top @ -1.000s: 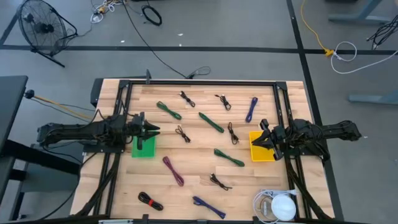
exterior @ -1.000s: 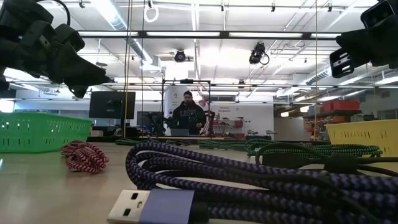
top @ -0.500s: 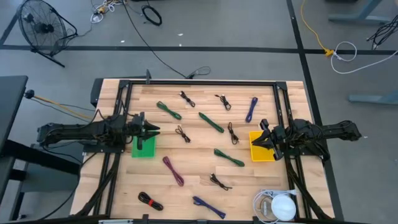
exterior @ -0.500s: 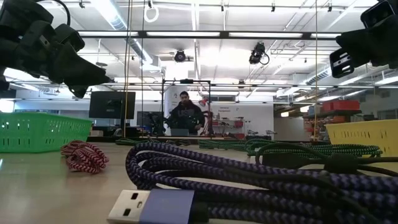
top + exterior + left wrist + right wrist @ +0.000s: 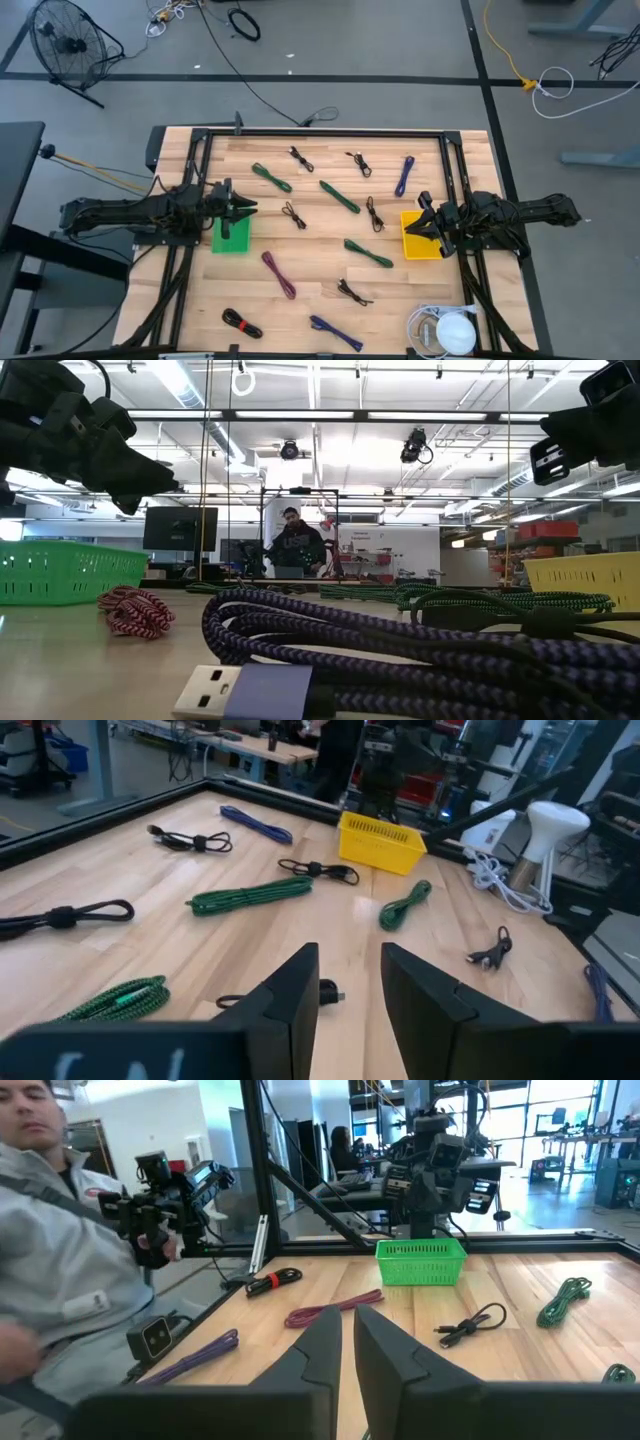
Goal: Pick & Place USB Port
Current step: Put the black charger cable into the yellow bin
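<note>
Wooden table is sitting with USB cables scattered all over it. Your left end effector is hovering above the green basket, your right end effector over the yellow basket, both gapped narrowly, holding nothing.

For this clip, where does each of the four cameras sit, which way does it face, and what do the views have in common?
High view: overhead, looking straight down on the wooden table; both arms show, left gripper, right gripper.
Low view: at tabletop height, looking across a purple cable into the room; arms enter from above.
Left wrist view: looks past its own open fingers toward the yellow basket.
Right wrist view: looks past its own fingers toward the green basket.
Shared: both baskets show in high and low views too.
</note>
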`<state>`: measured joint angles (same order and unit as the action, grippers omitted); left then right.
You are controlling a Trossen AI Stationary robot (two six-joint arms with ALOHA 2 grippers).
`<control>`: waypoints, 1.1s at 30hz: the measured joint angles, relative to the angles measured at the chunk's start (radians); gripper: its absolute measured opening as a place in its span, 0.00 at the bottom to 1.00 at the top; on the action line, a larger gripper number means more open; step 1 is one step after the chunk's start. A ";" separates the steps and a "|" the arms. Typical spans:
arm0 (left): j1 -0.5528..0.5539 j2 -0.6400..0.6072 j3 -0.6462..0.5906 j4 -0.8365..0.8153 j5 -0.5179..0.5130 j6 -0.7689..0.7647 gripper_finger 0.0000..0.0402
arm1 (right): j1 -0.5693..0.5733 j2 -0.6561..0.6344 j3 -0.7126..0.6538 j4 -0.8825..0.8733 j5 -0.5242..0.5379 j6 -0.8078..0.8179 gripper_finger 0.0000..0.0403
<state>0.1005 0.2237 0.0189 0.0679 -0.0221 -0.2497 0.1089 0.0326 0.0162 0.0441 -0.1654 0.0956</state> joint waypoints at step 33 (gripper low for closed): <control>0.000 0.001 0.000 0.025 -0.167 0.000 0.29 | 0.000 -0.001 0.000 0.311 -0.008 0.024 0.09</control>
<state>0.1005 0.2245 0.0189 0.0933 -0.1890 -0.2500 0.1089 0.0319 0.0163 0.3548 -0.1734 0.1198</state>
